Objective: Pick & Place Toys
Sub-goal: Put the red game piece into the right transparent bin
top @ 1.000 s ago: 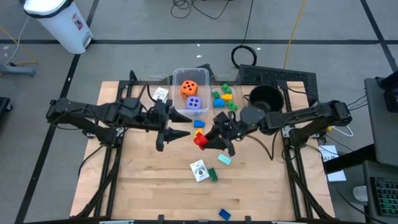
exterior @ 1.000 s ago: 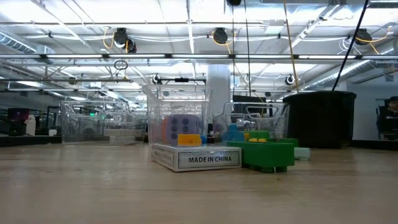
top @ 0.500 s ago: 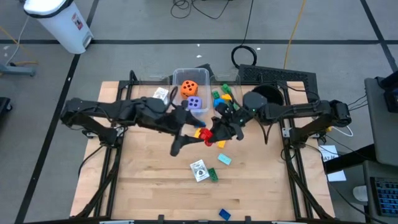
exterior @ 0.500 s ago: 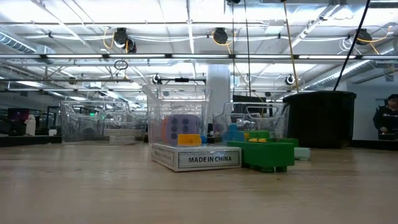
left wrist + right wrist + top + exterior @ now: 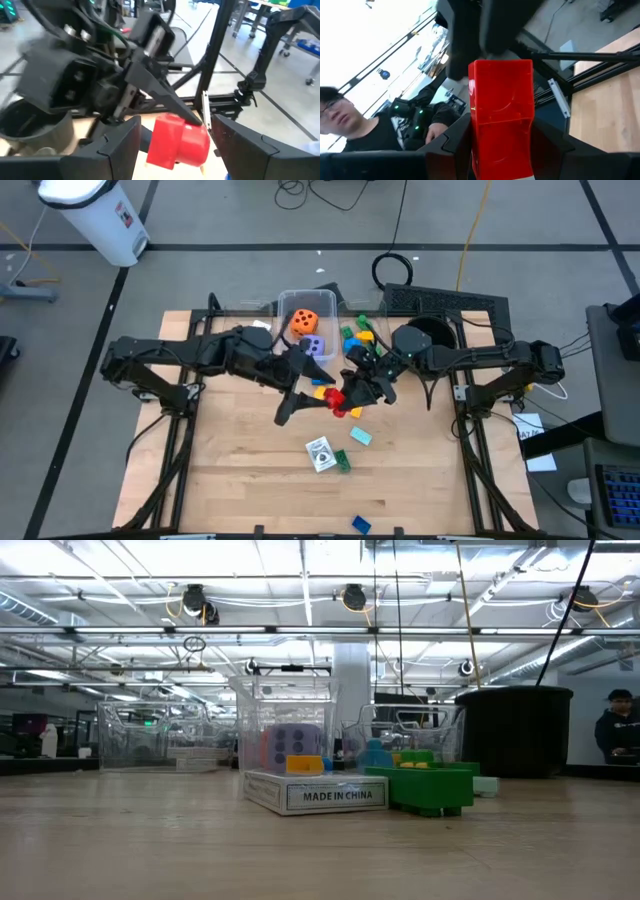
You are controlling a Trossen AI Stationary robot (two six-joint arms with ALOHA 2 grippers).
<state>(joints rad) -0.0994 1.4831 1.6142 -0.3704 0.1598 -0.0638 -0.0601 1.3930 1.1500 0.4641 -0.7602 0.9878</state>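
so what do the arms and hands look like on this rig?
Two matte-black jointed arms with boxy housings and loose black cables along the links. Each ends in a black two-finger hand: left hand, right hand. The fingers are flat, angular wedges tapering to a point. No markings are legible.

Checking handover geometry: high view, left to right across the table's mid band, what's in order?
left gripper → red brick, gripped by the right gripper → black pot at the table's right rear.
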